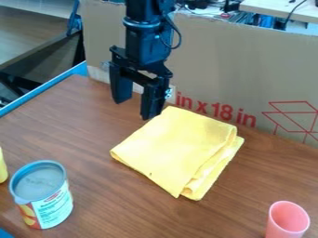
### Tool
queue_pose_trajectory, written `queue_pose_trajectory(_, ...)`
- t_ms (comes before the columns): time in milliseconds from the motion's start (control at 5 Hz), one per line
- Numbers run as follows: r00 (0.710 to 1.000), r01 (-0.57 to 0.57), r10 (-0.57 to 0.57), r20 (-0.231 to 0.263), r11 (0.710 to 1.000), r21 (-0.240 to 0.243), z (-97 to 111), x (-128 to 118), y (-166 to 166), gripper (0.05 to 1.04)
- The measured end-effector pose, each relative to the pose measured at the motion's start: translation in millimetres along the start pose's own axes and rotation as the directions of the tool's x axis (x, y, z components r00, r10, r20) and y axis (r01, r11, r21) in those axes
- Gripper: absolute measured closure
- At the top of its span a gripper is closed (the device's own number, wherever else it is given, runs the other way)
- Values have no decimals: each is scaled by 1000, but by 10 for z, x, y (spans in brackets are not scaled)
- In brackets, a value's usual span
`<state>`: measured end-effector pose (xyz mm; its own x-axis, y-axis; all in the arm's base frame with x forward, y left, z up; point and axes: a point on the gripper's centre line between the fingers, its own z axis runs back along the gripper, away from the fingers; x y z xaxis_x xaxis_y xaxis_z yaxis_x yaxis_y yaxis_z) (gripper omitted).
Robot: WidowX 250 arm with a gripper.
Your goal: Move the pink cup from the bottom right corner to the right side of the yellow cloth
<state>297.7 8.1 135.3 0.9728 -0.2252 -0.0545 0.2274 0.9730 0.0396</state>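
Observation:
The black gripper [135, 106] hangs down at the upper middle of the camera view, over the back of the wooden table. Its two fingers stand apart with nothing between them, so it is open. Just in front and to its right lies a folded yellow cloth [171, 148], flat on the table, with layered edges along its right side. The right finger is close to the cloth's back corner; whether they touch, I cannot tell.
An upright can [53, 207] with a label stands at the lower left, and part of a yellow object [3, 167] shows at the left edge. A pink cup [288, 221] is at the lower right. Behind the table [87, 135] rises a cardboard panel [248, 69].

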Motion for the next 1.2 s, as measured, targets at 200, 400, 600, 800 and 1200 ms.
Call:
queue_pose_trajectory(200, 1000, -4, 3, -27, 1000, -8, -77, -8, -8, 81)
queue_pose_trajectory(400, 999, 40, -40, -27, 999, -24, -61, 62, -346, 81)
queue_pose_trajectory(600, 991, 132, -132, -1, 991, -11, 15, 139, -717, 81)
queue_pose_trajectory(800, 978, 207, -207, 9, 978, 1, 27, 264, -979, 81)
queue_pose_trajectory(1200, 939, 344, -344, 4, 938, -34, -146, 478, -1421, 81)
